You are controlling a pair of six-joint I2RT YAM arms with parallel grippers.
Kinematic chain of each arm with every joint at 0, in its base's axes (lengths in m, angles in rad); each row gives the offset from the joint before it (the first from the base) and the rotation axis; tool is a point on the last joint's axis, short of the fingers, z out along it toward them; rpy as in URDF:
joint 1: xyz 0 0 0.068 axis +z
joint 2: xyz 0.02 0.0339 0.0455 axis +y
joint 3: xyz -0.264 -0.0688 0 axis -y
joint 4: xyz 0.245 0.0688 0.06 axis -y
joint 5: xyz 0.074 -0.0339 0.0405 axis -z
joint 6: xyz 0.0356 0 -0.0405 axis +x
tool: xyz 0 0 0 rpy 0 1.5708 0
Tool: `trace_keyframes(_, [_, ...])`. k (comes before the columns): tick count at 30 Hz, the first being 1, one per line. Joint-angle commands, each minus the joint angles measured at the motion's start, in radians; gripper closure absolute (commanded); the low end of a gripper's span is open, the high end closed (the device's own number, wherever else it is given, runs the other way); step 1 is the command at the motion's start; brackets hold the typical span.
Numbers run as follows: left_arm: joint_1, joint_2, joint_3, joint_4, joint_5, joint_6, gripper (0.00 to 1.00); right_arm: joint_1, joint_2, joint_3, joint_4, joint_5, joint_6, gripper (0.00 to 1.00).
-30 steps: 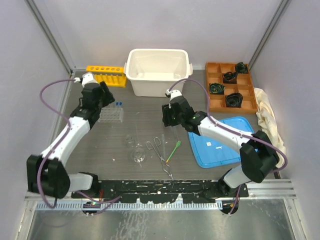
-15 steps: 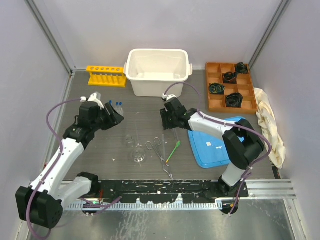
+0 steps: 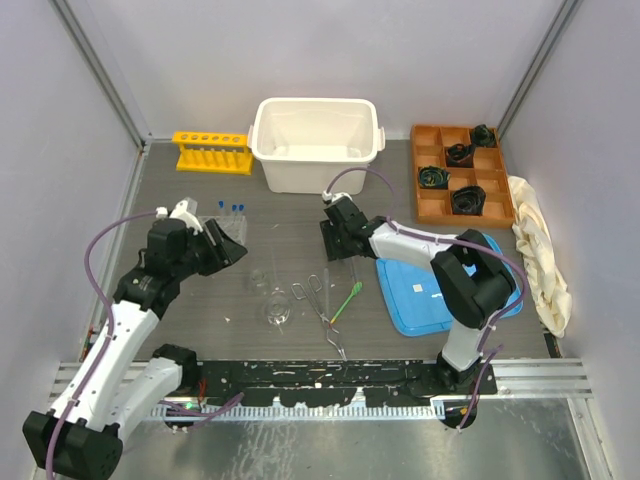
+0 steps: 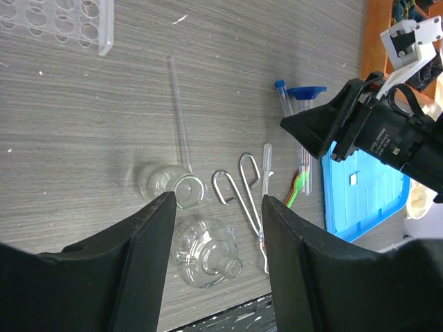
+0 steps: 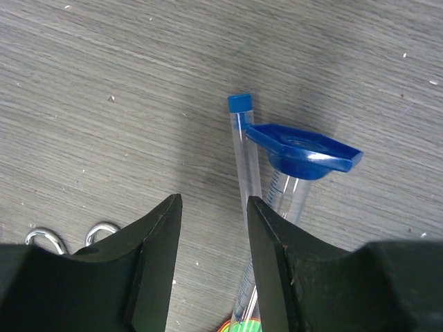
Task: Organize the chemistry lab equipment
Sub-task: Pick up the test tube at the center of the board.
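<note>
My left gripper point(image 3: 236, 246) is open and empty, hovering beside the clear plastic rack point(image 3: 226, 222) point(image 4: 59, 21). Its wrist view shows two clear glass flasks point(image 4: 172, 187) point(image 4: 205, 243), the metal tongs point(image 4: 249, 200), a thin glass rod point(image 4: 180, 114) and the green spatula point(image 4: 297, 190) below the open gripper point(image 4: 216, 200). My right gripper point(image 3: 345, 254) point(image 5: 212, 204) is open low over the table. A blue-capped test tube point(image 5: 240, 104) runs along its right finger, and the blue-based cylinder point(image 5: 304, 149) lies just beyond. The yellow rack point(image 3: 210, 152) stands at the back left.
A white bin point(image 3: 316, 142) stands at the back centre. An orange compartment tray point(image 3: 430, 200) with black objects is at the back right. A cream cloth point(image 3: 540, 250) lies by the right wall. A blue tray point(image 3: 440, 285) lies front right.
My left arm has swung from the back by the yellow rack forward and right, to beside the clear rack. My right gripper has stayed over the test tube while its elbow moved in.
</note>
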Motion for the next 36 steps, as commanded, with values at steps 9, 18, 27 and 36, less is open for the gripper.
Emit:
trace_keyframes(9, [-0.001, -0.040, -0.020, -0.014, 0.035, -0.019, 0.46, -0.011, 0.058, 0.081, 0.025, 0.072, -0.015, 0.52])
trace_keyframes(18, [-0.001, -0.016, -0.042, 0.024, 0.045, -0.034, 0.46, -0.016, 0.073, 0.097, 0.010, 0.145, -0.033, 0.52])
trace_keyframes(27, [-0.003, 0.017, -0.042, 0.047, 0.060, -0.042, 0.46, -0.029, 0.092, 0.089, 0.008, 0.117, -0.029, 0.55])
trace_keyframes(36, [-0.004, 0.065, -0.009, 0.056, 0.083, -0.043, 0.46, -0.028, 0.070, 0.031, 0.031, 0.029, 0.002, 0.71])
